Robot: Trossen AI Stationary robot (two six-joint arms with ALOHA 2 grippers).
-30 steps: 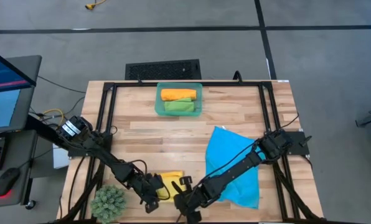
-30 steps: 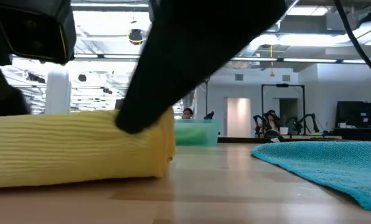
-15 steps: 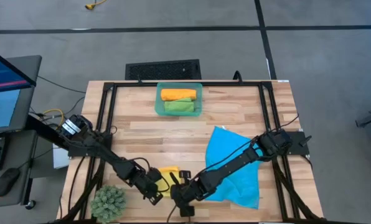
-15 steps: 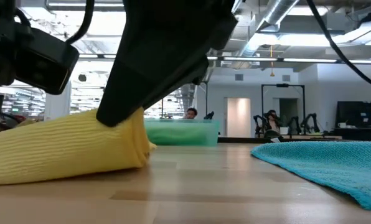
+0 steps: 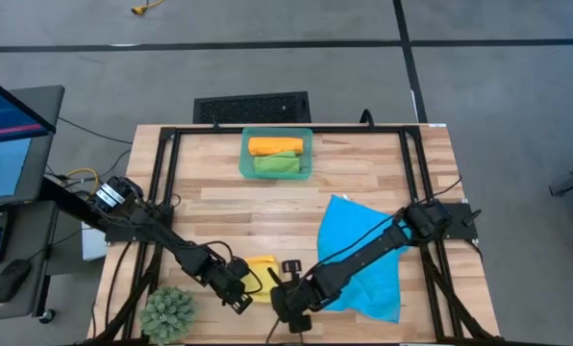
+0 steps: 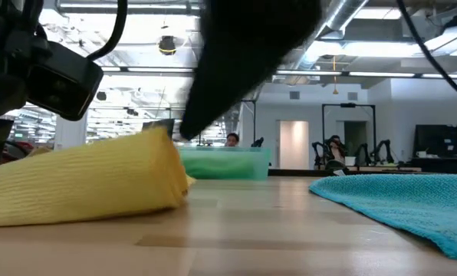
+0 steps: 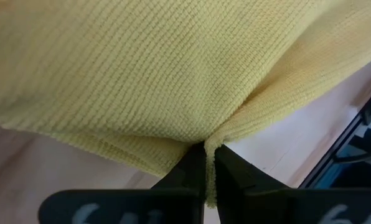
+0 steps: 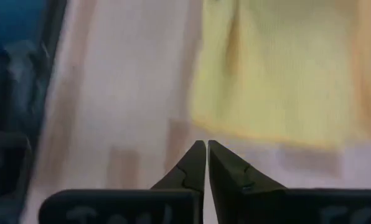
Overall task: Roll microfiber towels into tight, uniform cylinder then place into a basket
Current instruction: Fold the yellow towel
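1. Across the desk (image 5: 219, 207): two of four towels already rolled and lying in the basket (image 5: 245, 159) at the far edge, orange (image 5: 274, 146) behind green (image 5: 276, 164); blue towel (image 5: 363, 252) spread flat toward the right, untouched, partly under the right arm.
2. Changed in the last second: right tool (image 5: 288, 308) lifted clear of the yellow towel (image 5: 259, 271), tips clenched together and empty in its wrist view, nothing but bare wood beneath them; a second ago, pressed onto the roll's right end.
3. Left tool (image 7: 209, 163) clenched on a pinch of yellow cloth at the roll's edge, at the near-left of the desk, just beside the plant ball (image 5: 168, 311).
4. Meaning for the task, by judgement: rolling of the third towel still under way, with both arms at work on it and the carry to the basket not yet begun.
5. Yellow roll (image 6: 83, 180) near the front edge, well apart from the basket: tilted, right end raised, ribbed weave plain, thick and somewhat flattened rather than a tight cylinder; loose flap at the pinch.
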